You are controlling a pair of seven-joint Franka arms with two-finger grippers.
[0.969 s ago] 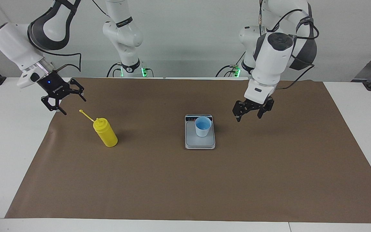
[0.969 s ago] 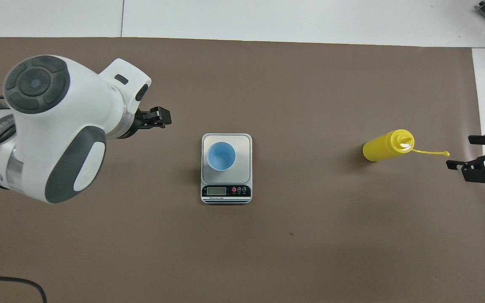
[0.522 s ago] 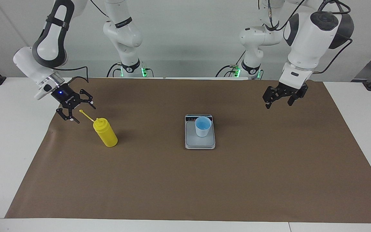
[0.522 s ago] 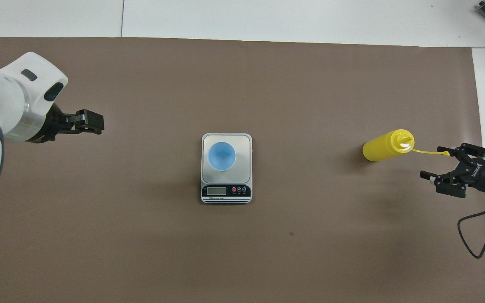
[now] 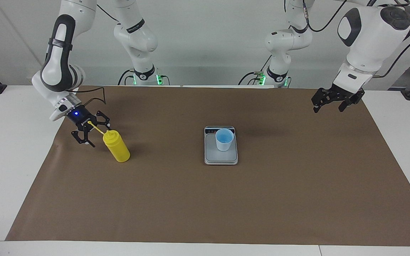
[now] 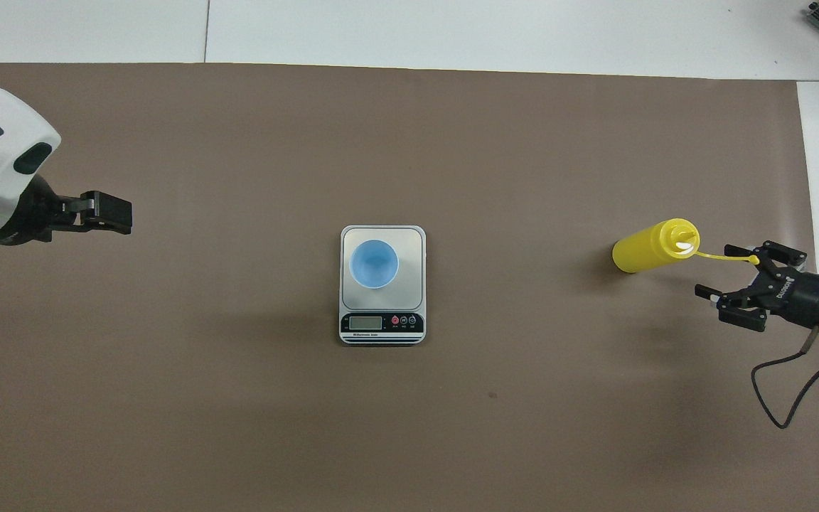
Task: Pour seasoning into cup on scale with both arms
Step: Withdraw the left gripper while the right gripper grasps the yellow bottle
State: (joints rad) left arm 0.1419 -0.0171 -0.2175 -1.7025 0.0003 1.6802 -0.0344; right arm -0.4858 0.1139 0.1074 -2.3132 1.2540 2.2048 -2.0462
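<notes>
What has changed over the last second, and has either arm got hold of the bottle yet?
The right gripper came down, open, toward the yellow bottle and now sits beside its nozzle and cap strap, not yet gripping. The left gripper drew away from the cup and scale toward its own end of the table, over the brown mat's edge. Bottle, cup and scale stayed put.
</notes>
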